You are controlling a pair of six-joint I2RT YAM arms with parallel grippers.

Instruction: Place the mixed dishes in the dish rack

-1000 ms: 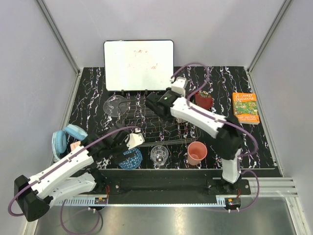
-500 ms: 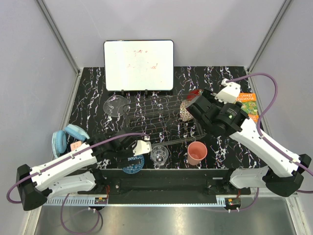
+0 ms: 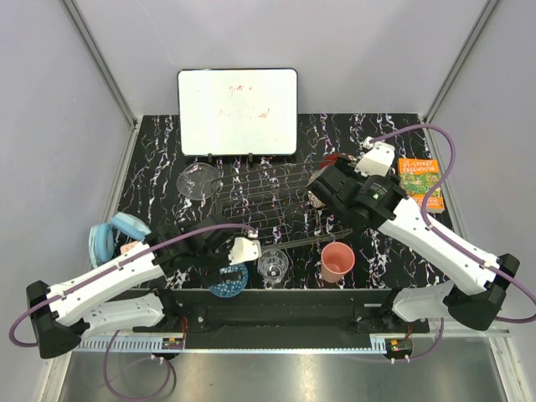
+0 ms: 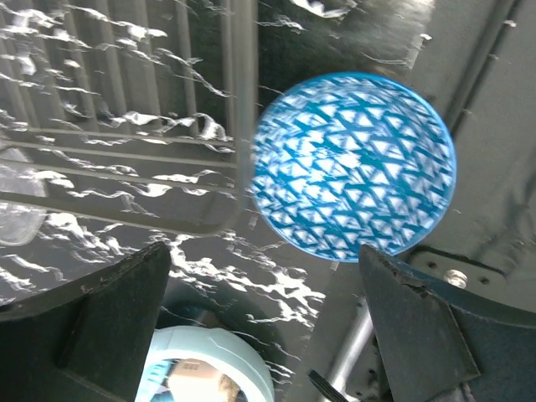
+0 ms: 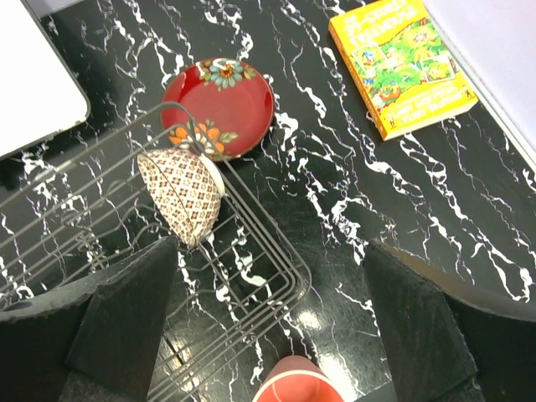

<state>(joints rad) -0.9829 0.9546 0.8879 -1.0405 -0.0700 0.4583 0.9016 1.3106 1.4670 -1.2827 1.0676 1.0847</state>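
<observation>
Blue mosaic bowl [image 4: 352, 167] upright on marbled table [image 3: 394, 134] at near edge, below left gripper [image 4: 264, 251], fingers spread and empty. To its right, clear glass tumbler [image 3: 273, 265], then pink plastic cup [image 3: 337, 261]. Behind these, dish rack [image 3: 268, 201], with beige netted-pattern bowl [image 5: 182, 194] on its side in far right corner. Right gripper [image 5: 270, 247] above, spread wide, holding nothing. Red patterned bowl [image 5: 219, 107] just outside that corner; clear glass plate [image 3: 199, 180] at rack's far left corner.
</observation>
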